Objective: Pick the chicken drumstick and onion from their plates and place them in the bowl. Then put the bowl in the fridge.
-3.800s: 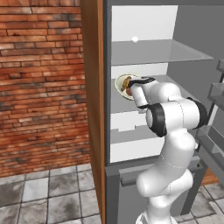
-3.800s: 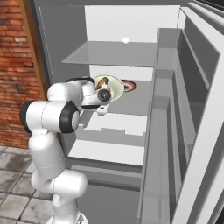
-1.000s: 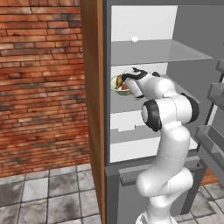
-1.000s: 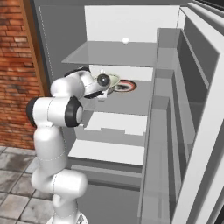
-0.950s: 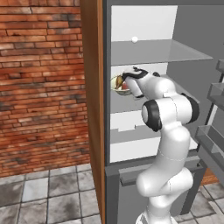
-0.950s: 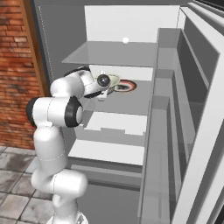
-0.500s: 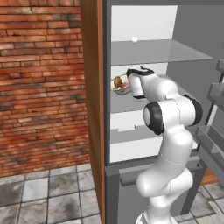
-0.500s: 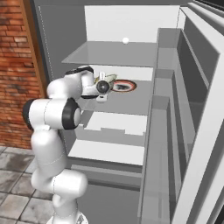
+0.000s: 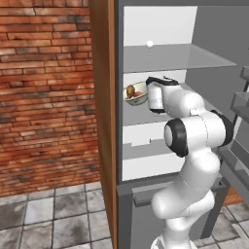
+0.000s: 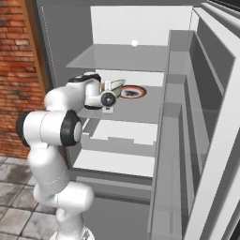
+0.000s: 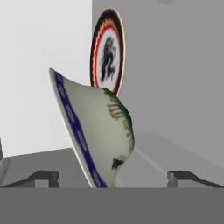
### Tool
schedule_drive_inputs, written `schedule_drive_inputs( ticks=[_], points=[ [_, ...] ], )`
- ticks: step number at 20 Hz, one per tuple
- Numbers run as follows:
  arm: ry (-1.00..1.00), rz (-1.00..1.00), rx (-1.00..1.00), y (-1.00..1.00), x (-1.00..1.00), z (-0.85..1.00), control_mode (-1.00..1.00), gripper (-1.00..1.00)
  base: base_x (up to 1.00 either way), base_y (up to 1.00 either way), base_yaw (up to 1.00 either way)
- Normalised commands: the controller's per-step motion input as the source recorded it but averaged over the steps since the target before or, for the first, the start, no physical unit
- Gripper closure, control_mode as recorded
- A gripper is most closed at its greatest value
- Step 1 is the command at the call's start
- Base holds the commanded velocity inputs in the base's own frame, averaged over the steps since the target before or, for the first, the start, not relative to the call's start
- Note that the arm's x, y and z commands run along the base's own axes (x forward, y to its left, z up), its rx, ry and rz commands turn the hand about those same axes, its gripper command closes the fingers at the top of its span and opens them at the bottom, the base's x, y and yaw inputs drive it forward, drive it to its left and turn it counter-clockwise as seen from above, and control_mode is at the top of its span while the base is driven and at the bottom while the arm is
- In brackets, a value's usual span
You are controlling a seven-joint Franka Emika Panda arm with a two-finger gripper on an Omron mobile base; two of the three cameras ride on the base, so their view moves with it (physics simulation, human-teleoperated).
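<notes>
Bowl [image 9: 137, 95] sits on the middle glass shelf [image 10: 140, 110] of the fridge [image 9: 104, 121], on that shelf's left part, well back from its front edge, with the chicken drumstick [image 9: 130, 91] inside it. My gripper [image 11: 113, 178] is spread wide and holds nothing; its fingertips [image 11: 42, 176] stand apart on either side of the bowl's narrow base, just in front of it. Behind the bowl, a round dark-rimmed dish [image 10: 132, 92] lies toward the shelf's back edge.
</notes>
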Motion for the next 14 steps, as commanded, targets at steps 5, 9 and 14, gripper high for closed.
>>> schedule_drive_inputs(
  ticks=[5, 9, 14],
  points=[
    [0.00, 0.00, -0.13, 0.00, -0.40, 0.29, -1.00, -1.00, 0.00, 0.00, 0.00],
    [0.00, 0.00, -0.22, 0.01, -0.46, 0.34, -1.00, -1.00, 0.00, 0.00, 0.00],
    [0.05, 0.00, -0.22, 0.00, -0.45, 0.43, -1.00, -1.00, 0.00, 0.00, 0.00]
  ],
)
